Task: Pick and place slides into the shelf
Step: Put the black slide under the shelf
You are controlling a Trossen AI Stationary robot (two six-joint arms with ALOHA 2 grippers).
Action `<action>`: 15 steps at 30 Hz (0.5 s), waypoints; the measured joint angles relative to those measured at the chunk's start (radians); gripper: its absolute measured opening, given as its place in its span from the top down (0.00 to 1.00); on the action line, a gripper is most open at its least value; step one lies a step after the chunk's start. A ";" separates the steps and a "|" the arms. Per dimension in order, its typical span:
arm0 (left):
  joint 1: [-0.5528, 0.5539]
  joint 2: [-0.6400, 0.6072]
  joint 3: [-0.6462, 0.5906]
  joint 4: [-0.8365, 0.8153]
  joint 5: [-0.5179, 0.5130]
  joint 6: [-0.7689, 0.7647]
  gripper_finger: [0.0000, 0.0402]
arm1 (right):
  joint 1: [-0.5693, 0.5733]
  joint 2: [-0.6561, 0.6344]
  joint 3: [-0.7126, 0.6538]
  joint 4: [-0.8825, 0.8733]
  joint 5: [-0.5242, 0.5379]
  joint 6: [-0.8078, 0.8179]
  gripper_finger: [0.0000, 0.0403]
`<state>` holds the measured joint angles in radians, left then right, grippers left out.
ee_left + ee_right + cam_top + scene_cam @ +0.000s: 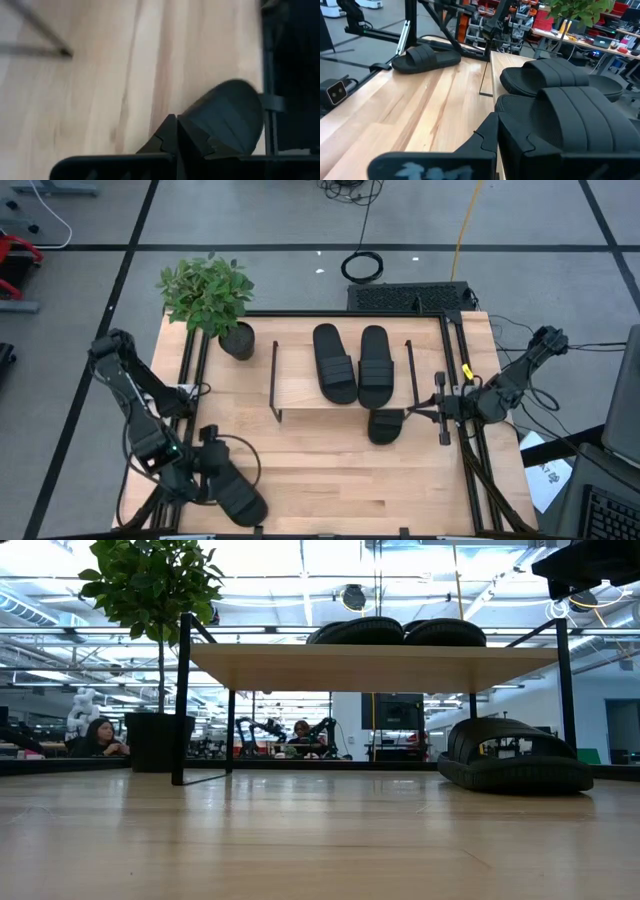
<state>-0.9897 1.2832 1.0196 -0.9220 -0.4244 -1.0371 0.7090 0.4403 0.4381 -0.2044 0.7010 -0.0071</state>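
The one loose black open-toe slide sandal (pixel 232 490) lies on the light wooden tabletop (pixel 330 470) at its near-left corner, long axis diagonal, directly at the left gripper (pixel 192 472), whose fingers are pressed together and hold nothing; the left arm is plainly the nearer. Two matching sandals (pixel 352 364) sit side by side on the low light-wood shelf with thin black side frames (pixel 300 390); a fourth (pixel 384 424) lies beneath it, mostly hidden from above, just beside the closed, empty right gripper (pixel 425 411); whether the left fingertips touch the strap cannot be made out.

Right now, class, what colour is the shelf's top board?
Light wood, on the shelf; the high view shows it best.
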 joint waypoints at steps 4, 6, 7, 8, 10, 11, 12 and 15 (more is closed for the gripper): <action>0.001 0.000 -0.001 -0.040 0.004 -0.177 0.93 | 0.000 0.020 0.000 0.014 0.000 -0.017 1.00; 0.001 0.000 -0.001 -0.025 0.002 -0.227 0.90 | 0.000 0.031 0.000 0.022 0.000 -0.018 1.00; 0.001 0.005 -0.001 -0.002 0.001 -0.243 0.87 | 0.000 0.035 0.000 0.024 0.000 -0.015 1.00; 0.001 0.013 -0.001 0.033 -0.002 -0.251 0.85 | 0.000 0.038 0.000 0.023 0.000 -0.007 1.00; 0.000 0.036 -0.001 0.112 -0.011 -0.250 0.79 | 0.000 0.045 0.000 0.023 0.000 0.003 1.00; 0.000 0.050 -0.001 0.156 -0.015 -0.247 0.76 | 0.000 0.048 0.000 0.023 0.000 0.003 1.00; 0.001 0.067 -0.001 0.209 -0.019 -0.247 0.72 | 0.000 0.052 0.000 0.023 0.000 0.003 1.00; 0.007 0.130 -0.001 0.366 -0.020 -0.245 0.61 | 0.000 0.063 0.000 0.022 0.000 0.002 1.00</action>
<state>-0.9830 1.4134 1.0191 -0.5562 -0.4443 -1.2824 0.7090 0.5028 0.4381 -0.1825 0.7010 -0.0054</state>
